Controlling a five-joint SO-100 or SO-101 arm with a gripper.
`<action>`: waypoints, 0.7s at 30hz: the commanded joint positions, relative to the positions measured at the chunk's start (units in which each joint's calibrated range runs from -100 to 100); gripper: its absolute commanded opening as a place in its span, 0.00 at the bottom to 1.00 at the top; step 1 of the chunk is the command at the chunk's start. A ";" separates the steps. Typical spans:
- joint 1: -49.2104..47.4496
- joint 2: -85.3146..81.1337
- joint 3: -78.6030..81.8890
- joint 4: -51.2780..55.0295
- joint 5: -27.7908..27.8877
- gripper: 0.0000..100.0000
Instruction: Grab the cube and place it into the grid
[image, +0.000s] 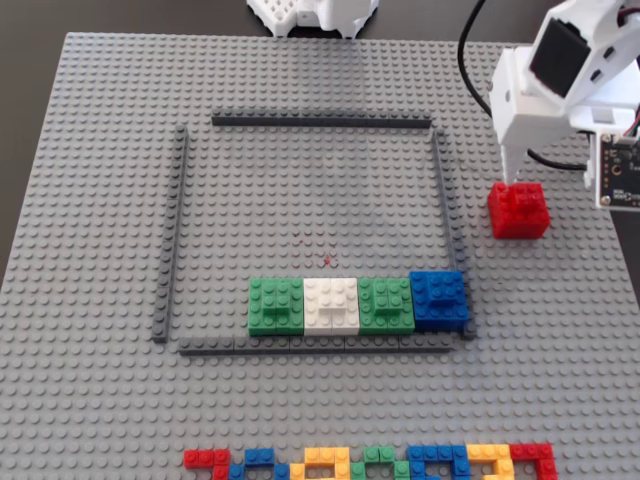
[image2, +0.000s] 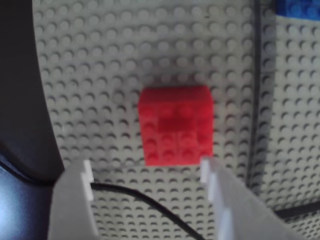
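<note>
gripper (image2: 147, 172) wide open and empty at bottom of wrist view, just short of the cube (image2: 176, 125), which sits right of the grid (image: 441, 190), outside it, in fixed view.

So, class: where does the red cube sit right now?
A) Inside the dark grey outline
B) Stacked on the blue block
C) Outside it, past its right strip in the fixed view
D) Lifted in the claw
C: the red cube rests on the baseplate beyond the outline's right strip.
</note>
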 joint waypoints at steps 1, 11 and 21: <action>0.09 -1.27 -3.70 -0.56 0.49 0.27; -0.50 -0.41 -3.15 -1.69 0.34 0.25; -0.06 -0.06 0.11 -3.40 0.54 0.20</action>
